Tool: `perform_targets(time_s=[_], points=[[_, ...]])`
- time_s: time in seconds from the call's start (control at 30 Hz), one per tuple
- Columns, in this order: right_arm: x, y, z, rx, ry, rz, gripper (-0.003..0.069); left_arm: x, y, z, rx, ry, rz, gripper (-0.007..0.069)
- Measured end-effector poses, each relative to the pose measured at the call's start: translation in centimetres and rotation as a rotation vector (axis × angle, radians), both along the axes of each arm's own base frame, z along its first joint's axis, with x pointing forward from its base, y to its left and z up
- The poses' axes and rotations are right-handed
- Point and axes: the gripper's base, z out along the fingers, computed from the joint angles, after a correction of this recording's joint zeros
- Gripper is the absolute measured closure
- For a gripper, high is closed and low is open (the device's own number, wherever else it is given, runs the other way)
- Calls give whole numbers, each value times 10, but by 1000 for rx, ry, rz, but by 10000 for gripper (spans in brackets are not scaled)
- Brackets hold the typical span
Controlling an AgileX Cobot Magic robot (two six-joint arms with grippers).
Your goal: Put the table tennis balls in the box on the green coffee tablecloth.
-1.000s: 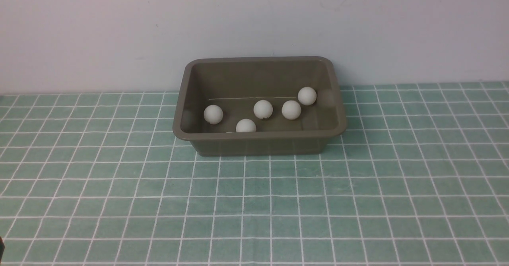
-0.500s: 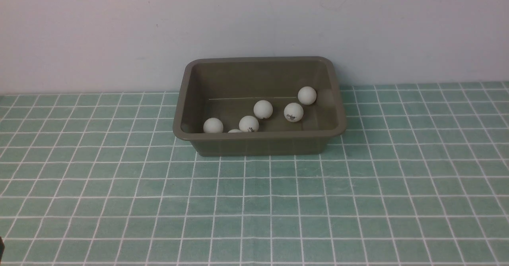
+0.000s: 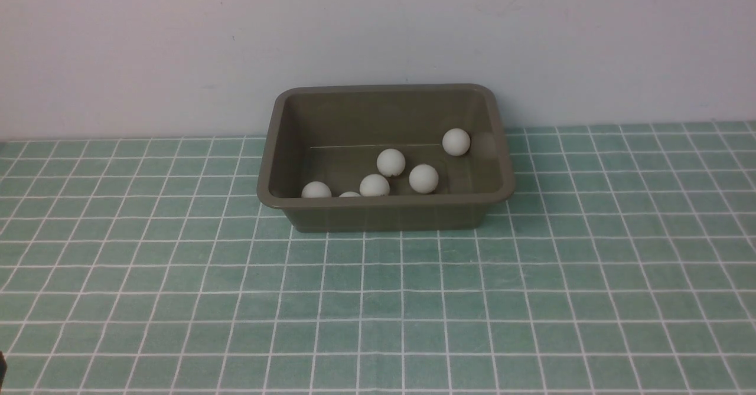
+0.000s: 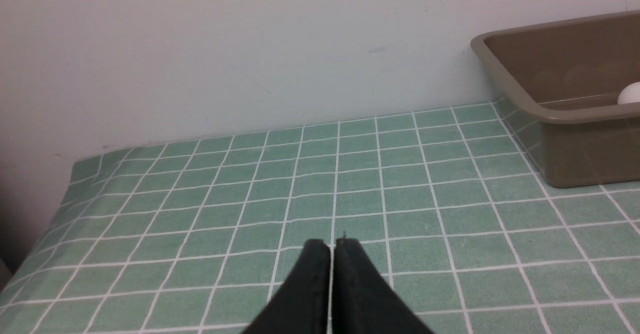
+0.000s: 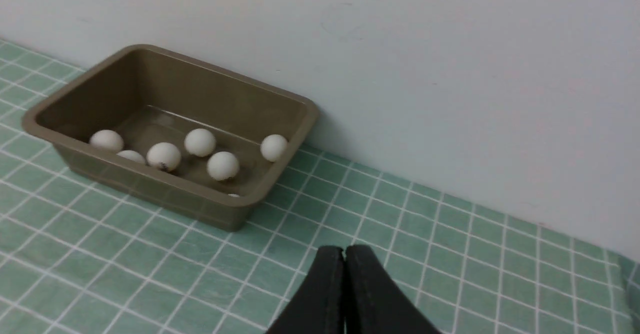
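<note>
Rolling nearward since a second ago, several table tennis balls [image 3: 423,178] now crowd the box's [image 3: 387,211] near wall. Only the right wrist view reveals a seventh ball [image 5: 233,194] behind its rim. Box sits far-centre on the green coffee tablecloth [image 3: 378,306], against the wall [image 3: 147,46]. Left gripper [image 4: 332,246] and right gripper [image 5: 344,252] are clenched, empty.

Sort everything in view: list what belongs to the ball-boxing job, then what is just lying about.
Belongs to the job:
- table tennis balls, all those in view inside the box
- box
- green coffee tablecloth under the box
- left gripper, shut and empty
- right gripper, shut and empty

Just lying about:
- nothing loose; only the pale wall behind the box
</note>
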Motion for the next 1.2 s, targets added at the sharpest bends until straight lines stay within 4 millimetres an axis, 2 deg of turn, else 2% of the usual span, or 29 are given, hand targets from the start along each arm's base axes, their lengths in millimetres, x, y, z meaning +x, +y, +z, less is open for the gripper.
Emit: perform_targets(time_s=[0.27,0.47,0.63,0.73,0.8,1.1,1.2], points=[[-3,-1,2,6,-61,-10,676,0,0,0,0,0,0,632],[-2,-1,-11,-27,23,-10,676,0,0,0,0,0,0,632],[3,-1,-58,-29,175,-13,676,0,0,0,0,0,0,632],[1,-2,-76,1,174,-39,676,0,0,0,0,0,0,632],[-4,-4,-98,38,133,-96,676,0,0,0,0,0,0,632],[-17,-8,-141,80,40,-196,676,0,0,0,0,0,0,632],[-15,-9,-153,86,32,-209,676,0,0,0,0,0,0,632]])
